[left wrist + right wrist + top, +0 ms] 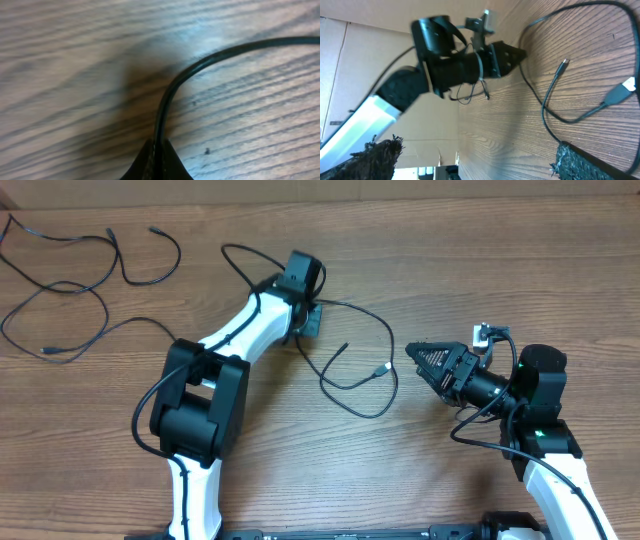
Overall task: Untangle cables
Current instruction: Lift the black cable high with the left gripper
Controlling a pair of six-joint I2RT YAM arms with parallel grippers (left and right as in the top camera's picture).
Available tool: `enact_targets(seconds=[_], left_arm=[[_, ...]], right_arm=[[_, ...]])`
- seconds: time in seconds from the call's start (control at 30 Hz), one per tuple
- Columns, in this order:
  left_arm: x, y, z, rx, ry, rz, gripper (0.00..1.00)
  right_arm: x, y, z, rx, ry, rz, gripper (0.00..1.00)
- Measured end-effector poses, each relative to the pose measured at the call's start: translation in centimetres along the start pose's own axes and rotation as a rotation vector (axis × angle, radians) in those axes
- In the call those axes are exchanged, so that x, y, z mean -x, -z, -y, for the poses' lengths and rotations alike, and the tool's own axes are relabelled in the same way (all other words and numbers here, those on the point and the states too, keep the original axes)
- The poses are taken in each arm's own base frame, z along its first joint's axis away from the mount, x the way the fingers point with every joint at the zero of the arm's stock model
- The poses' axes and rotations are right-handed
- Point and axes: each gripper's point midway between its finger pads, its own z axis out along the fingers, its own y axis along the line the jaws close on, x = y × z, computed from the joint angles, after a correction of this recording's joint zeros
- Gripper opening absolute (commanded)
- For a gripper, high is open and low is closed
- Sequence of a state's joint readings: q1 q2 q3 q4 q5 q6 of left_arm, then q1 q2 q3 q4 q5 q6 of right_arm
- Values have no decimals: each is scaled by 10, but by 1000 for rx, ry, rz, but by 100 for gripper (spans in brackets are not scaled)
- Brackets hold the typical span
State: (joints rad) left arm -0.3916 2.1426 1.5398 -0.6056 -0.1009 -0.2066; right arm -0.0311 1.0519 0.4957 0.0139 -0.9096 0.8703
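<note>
Left gripper (156, 164) clamped on cable (165, 97) — right gripper (415, 352) agape.

I had one looped cable (372, 385) running out from between the tips of my left pincer (309, 323) across the table (400, 480) toward my right pincer (413, 352), both its ends lying between the two pincers, with the other cables (75, 290) well apart on the left pincer's opposite side.

left arm (240, 332) stretched forward, left gripper (312, 322) clamped shut, right gripper (413, 351) spread wide
</note>
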Motion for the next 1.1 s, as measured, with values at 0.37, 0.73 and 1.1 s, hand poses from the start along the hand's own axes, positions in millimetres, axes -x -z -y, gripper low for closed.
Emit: enact_targets(seconds=[0.37,0.73,1.1], left_arm=[[148,242,-6,-36,48,517,4],[143,355,-11,-109,54,656,4],[126,345,-8,-141,87,572,4]], right_arm=[[0,0,0,0,0,0,100],[0,0,0,0,0,0,100],[0,0,0,0,0,0,100]])
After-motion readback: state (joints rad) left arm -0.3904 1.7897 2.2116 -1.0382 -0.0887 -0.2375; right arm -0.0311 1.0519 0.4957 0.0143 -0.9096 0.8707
